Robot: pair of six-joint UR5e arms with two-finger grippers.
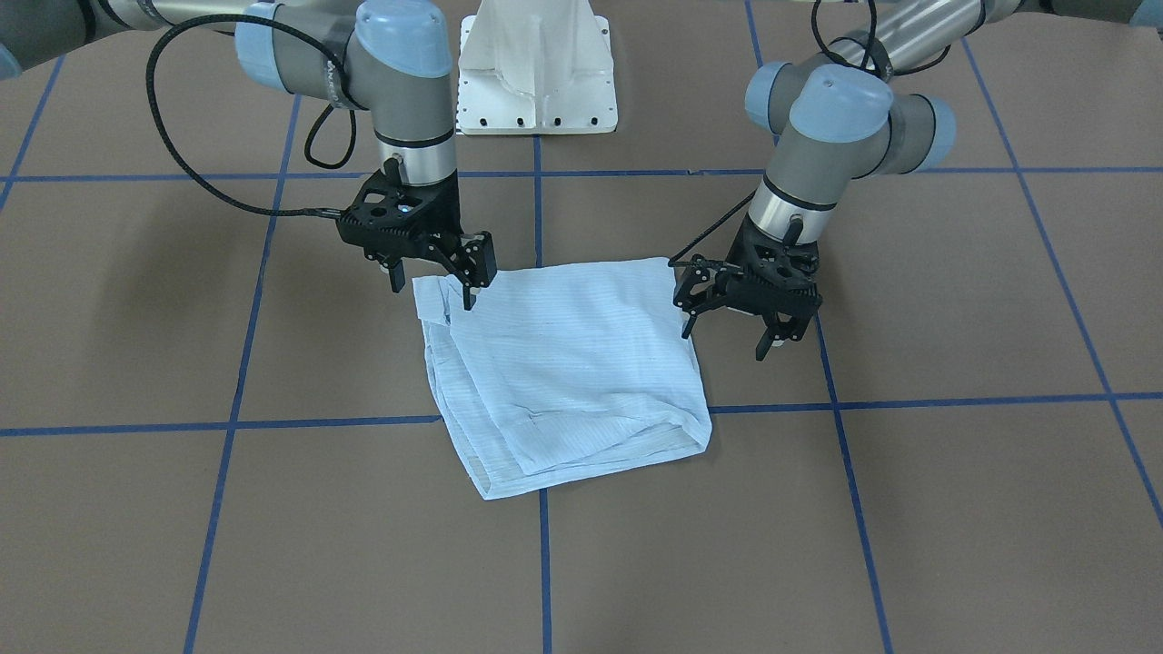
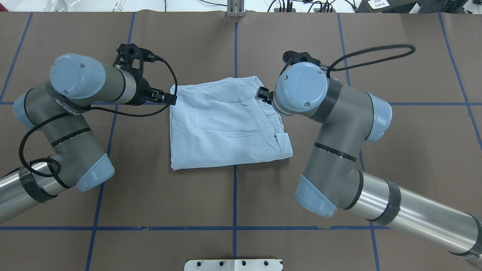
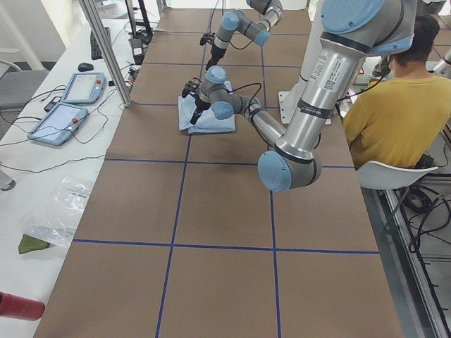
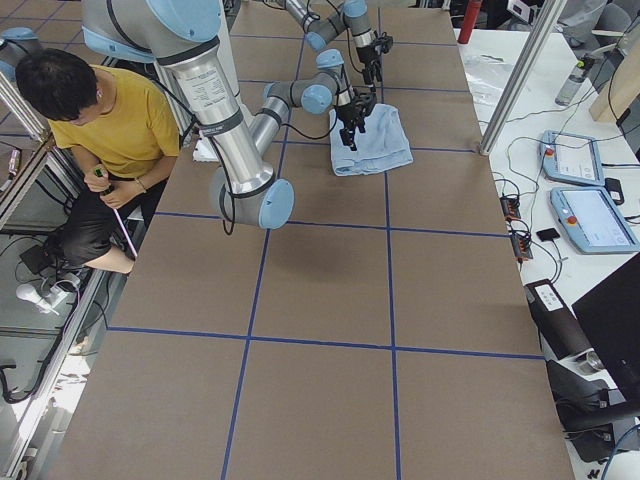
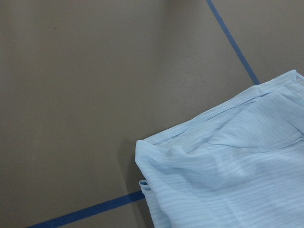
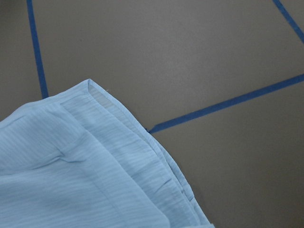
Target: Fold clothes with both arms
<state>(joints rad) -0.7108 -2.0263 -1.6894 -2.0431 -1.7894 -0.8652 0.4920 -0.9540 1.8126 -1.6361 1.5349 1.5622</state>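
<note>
The clothes are one light-blue striped shirt [image 1: 563, 363] [image 2: 226, 124], folded into a rough square and lying flat at mid-table. My left gripper [image 1: 725, 338] [image 2: 165, 97] hangs open just off the shirt's edge nearest the left arm, with nothing between its fingers. My right gripper [image 1: 433, 292] is open too, one fingertip over the opposite corner and the other over bare table. From overhead, the right wrist hides most of that gripper. The left wrist view shows a folded corner of the shirt [image 5: 228, 180], and the right wrist view another corner of it [image 6: 80, 175]; no fingers show in either.
Blue tape lines [image 1: 536, 209] grid the brown table. The white pedestal base [image 1: 536, 82] stands at the robot's side. A seated person in yellow [image 3: 394, 113] [image 4: 110, 120] is beside the table. Control tablets [image 3: 70, 105] [image 4: 580, 190] lie on the far bench.
</note>
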